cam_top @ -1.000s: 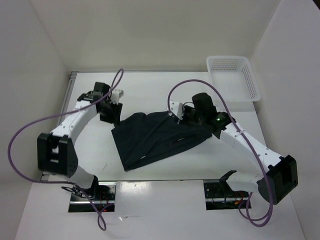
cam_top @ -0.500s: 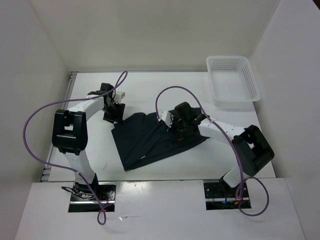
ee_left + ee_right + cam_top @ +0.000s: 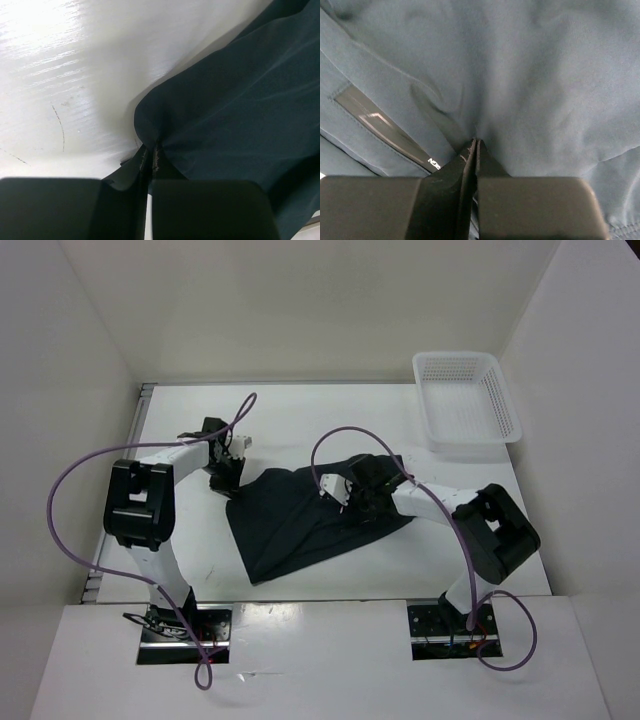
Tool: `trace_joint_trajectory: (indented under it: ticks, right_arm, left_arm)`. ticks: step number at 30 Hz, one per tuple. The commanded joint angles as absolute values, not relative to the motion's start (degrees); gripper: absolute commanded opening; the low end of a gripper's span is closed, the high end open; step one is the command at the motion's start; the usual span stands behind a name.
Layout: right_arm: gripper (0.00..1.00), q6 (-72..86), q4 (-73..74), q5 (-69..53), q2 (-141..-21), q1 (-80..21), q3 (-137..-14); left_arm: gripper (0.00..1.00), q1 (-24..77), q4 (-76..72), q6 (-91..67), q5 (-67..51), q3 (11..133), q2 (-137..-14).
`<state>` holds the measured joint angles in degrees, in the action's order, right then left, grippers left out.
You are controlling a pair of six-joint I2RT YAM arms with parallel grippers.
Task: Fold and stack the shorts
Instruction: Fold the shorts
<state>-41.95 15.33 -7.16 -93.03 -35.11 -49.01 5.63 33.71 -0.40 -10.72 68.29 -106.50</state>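
A pair of dark navy shorts lies crumpled flat on the white table, mid-view from above. My left gripper sits at the cloth's upper left corner. In the left wrist view that gripper is shut, with the hem of the shorts pinched between its tips. My right gripper rests on the right half of the cloth. The right wrist view shows it shut on a raised fold of the shorts, beside a glossy label strip.
A white mesh basket stands at the table's back right corner, with nothing showing in it. Purple cables loop off both arms. White walls close in the table on three sides.
Both grippers have shut on the fabric. The right gripper has come down onto the cloth's right half. The left gripper has dropped onto the upper left corner.
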Motion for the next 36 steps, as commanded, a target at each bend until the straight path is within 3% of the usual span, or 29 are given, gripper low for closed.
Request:
trace_joint_trajectory:
  ticks: [1,15,16,18,21,25,26,28,32,36]
  right_arm:
    - [0.04,-45.0,17.6,-5.4,-92.2,-35.2,-48.2]
    - [0.00,-38.6,14.9,-8.4,-104.0,-38.2,-67.1]
    - [0.00,-38.6,14.9,-8.4,-104.0,-38.2,-67.7]
    - [0.00,-36.8,14.9,-8.4,-104.0,-38.8,-69.3]
    - [0.18,-30.6,16.6,-6.5,-101.3,-38.8,-72.4]
    - [0.43,-21.4,20.8,-6.5,-94.5,-37.3,-75.4]
    - [0.52,-19.2,22.0,-8.2,-93.5,-36.1,-75.4]
    - [0.58,-12.2,25.9,-10.6,-92.0,-31.1,-76.0]
    - [0.58,-5.5,29.7,-14.7,-88.4,-22.6,-72.0]
    - [0.58,-1.0,30.3,-14.6,-87.7,-17.6,-65.8]
  left_arm:
    - [0.00,5.1,33.8,0.0,-7.0,67.3,-109.8]
    - [0.00,2.6,29.6,0.0,1.8,97.6,-124.6]
    - [0.01,2.6,29.6,0.0,1.8,99.0,-125.2]
    - [0.21,2.6,30.2,0.0,1.8,99.1,-124.4]
    - [0.55,2.6,29.2,0.0,-0.8,96.3,-119.3]
    - [0.68,2.6,29.7,0.0,-3.3,94.5,-111.1]
    - [0.68,2.6,30.7,0.0,-3.3,94.5,-108.0]
    - [0.68,2.6,33.8,0.0,-4.7,92.6,-104.6]
    - [0.69,2.6,42.1,0.0,-5.2,83.5,-96.3]
    - [0.58,2.1,50.1,0.0,-8.1,73.8,-93.4]
